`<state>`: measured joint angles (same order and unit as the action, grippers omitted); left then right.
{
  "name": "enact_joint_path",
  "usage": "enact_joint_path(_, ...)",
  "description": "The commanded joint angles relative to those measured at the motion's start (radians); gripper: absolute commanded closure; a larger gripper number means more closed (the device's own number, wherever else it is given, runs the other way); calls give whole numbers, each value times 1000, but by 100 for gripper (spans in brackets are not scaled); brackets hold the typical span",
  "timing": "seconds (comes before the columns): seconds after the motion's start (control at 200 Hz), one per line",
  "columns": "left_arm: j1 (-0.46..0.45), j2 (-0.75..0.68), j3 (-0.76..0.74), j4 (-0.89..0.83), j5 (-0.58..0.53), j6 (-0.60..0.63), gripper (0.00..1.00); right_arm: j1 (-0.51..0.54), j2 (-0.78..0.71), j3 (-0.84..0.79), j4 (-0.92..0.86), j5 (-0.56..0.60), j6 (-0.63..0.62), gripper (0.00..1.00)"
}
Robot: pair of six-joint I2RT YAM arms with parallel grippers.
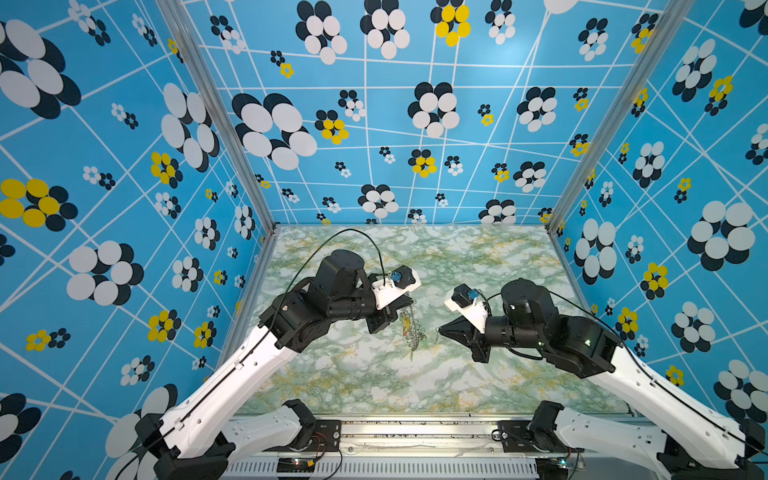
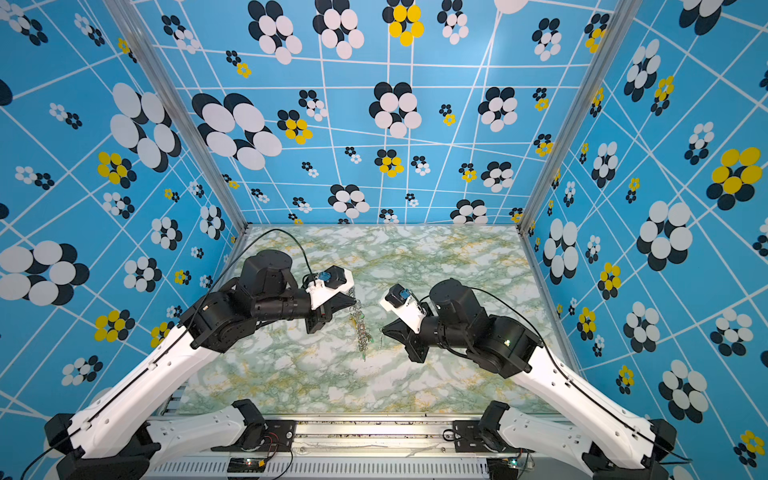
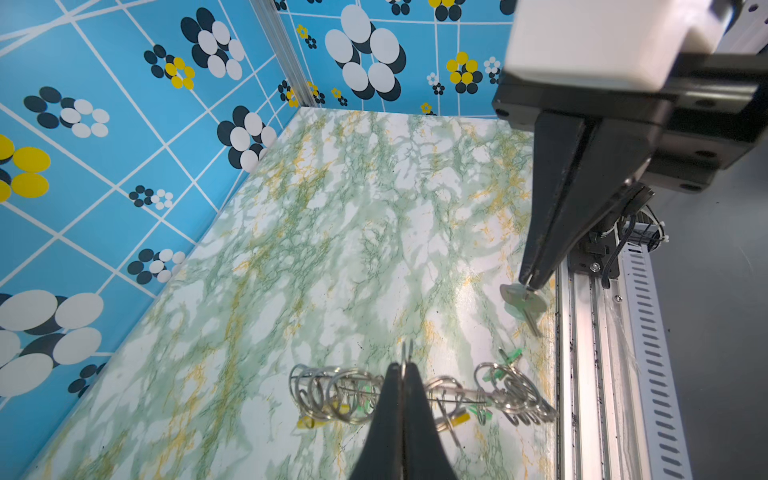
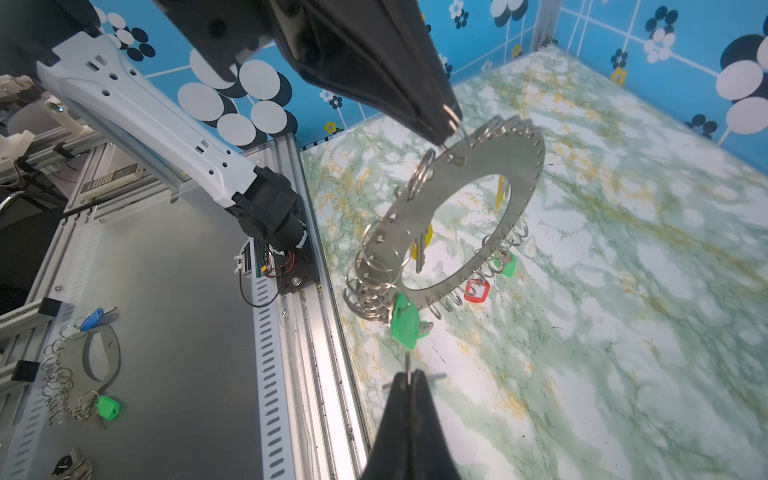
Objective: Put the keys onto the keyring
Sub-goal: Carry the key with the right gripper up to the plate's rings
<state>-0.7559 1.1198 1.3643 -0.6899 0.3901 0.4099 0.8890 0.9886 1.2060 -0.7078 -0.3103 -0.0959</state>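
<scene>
My keyring, a flat grey disc fringed with wire loops, hangs tilted above the counter by one loop pinched in the left tool. A green-tagged key, a red-tagged key and a yellow-tagged key dangle from it. The right tool pinches a pale mint key.

Green-veined marble-patterned tabletop, few tiny dark specks on it.

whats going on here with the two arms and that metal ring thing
The left gripper is shut on one wire loop of the keyring, so the grey disc hangs from it over the marble-patterned table. A green-tagged key and a red-tagged key already dangle from its loops. The right gripper, beside the ring, pinches a pale mint-tagged key that is not yet on a loop.
</scene>
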Motion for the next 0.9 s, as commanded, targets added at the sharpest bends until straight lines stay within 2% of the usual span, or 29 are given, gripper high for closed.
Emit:
enact_joint_path(0.0,-37,31,80,-50,-54,74,100,5,57,117,-208,32,-126,100)
enact_joint_path(0.095,-72,66,132,-89,-71,103,100,5,89,170,-265,62,-180,100)
enact_joint_path(0.25,-107,90,176,-105,-71,127,100,2,90,198,-260,98,-237,100)
enact_joint_path(0.6,-122,101,180,-41,15,91,100,-10,-9,125,-55,123,-258,100)
enact_joint_path(0.895,-127,112,181,-11,45,63,100,-10,1,105,34,101,-263,100)
